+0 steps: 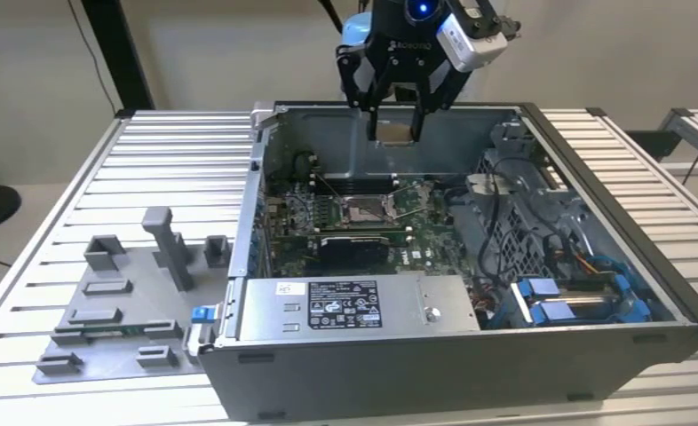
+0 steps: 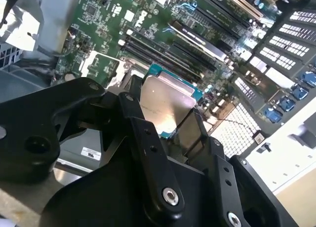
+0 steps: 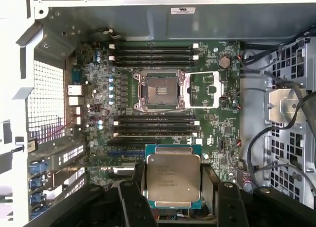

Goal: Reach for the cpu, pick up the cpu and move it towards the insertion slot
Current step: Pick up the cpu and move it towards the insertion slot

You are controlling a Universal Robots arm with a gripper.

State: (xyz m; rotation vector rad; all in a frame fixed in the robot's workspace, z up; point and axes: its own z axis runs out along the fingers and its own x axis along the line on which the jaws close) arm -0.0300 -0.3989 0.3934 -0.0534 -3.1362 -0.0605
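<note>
While your gripper (image 1: 397, 120) hung above the open computer case (image 1: 633, 266), its fingers (image 3: 136, 187) were closed on two opposite edges of the cpu (image 3: 174, 181), held flat in the air. You had the insertion slot (image 3: 159, 91) lying uncovered on the green board below, well apart. That narrow edge hold could have slipped or tilted the plate. No print on it was legible.

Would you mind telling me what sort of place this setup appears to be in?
Probably a robotics lab or test bench for computer assembly: an open computer case on a slatted metal table, grey fixture blocks alongside, and a gripper holding a cpu.
</note>
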